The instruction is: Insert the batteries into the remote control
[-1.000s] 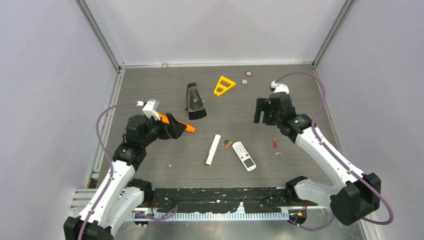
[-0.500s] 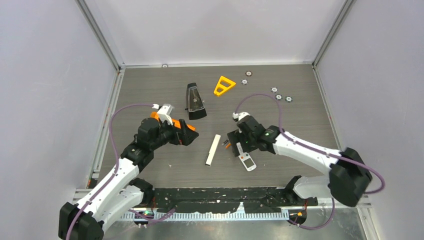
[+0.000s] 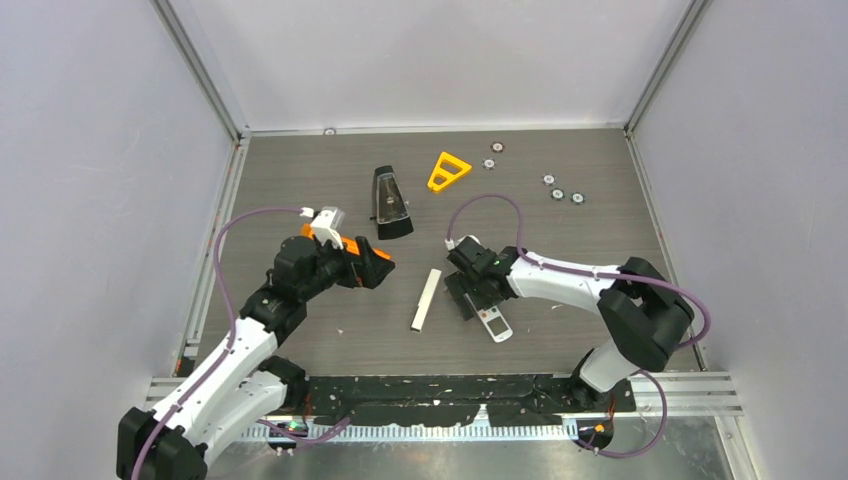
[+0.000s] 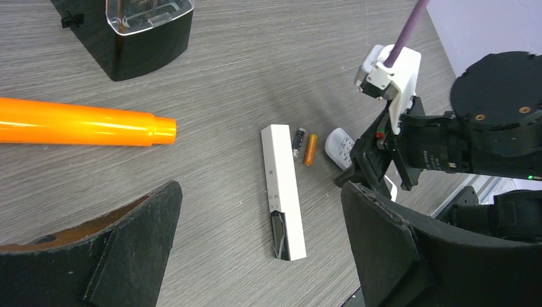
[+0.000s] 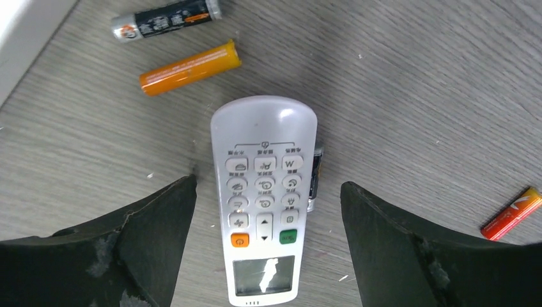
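Observation:
The buttoned white remote control (image 5: 265, 192) lies face up on the table, and my right gripper (image 5: 268, 185) stands open over it, one finger on each side, not touching. Beyond its top end lie a dark grey battery (image 5: 166, 19) and an orange battery (image 5: 190, 67). A red battery (image 5: 513, 213) lies off to the right. Another battery end (image 5: 314, 179) peeks from under the remote's right edge. My left gripper (image 4: 260, 190) hangs open above a long white remote (image 4: 283, 192), with nothing between its fingers. In the top view my right gripper (image 3: 472, 298) hides the batteries.
An orange tube (image 4: 83, 121) lies by my left gripper. A black clear-topped box (image 3: 390, 205) and a yellow triangle (image 3: 447, 170) stand further back. Several silver discs (image 3: 558, 193) lie at the back right. The two grippers are close together at mid-table.
My right arm has swung in from the back right and come down over the buttoned remote. My left gripper has shifted slightly right. Both grippers remain open.

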`<state>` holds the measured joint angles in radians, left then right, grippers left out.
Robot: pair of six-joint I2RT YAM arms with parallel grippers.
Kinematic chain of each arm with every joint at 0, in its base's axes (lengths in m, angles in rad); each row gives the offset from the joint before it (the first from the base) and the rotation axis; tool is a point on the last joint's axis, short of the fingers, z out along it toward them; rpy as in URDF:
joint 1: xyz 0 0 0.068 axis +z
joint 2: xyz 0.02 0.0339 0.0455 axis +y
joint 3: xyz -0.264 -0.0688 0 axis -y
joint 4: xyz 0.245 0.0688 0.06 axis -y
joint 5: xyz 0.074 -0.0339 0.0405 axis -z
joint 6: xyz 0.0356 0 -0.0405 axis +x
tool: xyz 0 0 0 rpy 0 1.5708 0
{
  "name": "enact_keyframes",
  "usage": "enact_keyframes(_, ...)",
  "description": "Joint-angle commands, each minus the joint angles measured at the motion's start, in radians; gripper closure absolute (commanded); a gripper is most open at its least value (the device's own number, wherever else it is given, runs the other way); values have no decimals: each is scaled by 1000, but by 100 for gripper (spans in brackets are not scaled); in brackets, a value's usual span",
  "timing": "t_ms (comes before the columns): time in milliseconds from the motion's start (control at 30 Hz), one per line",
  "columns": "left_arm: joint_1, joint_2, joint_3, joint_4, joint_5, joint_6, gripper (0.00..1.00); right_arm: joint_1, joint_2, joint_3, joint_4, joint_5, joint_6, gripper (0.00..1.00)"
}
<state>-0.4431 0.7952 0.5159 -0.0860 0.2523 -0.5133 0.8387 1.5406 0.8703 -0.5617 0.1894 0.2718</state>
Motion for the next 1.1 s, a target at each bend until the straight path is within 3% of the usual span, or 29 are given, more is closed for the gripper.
enact_keyframes(0, -2, -19, 22, 38, -21, 28, 3, 4, 38, 43, -5, 76, 32, 13)
enact_keyframes(233, -2, -33, 45, 24, -44, 64, 2, -14, 71, 45, 33, 1, 38, 26)
enact_keyframes(400, -2, -46, 46, 29, -45, 63, 2, -39, 46, 22, 44, -27, 53, 57)
enact_keyframes(467, -2, -52, 47, 32, -44, 59, 2, -43, -11, 20, 39, -4, 57, 61)
enact_keyframes(867, -2, -88, 56, 58, -16, 19, 2, -213, -419, 144, -70, 70, 25, 62)
enact_keyframes(1067, -2, -110, 46, 61, -14, 8, 2, -260, -458, 156, -86, 6, 40, 62)
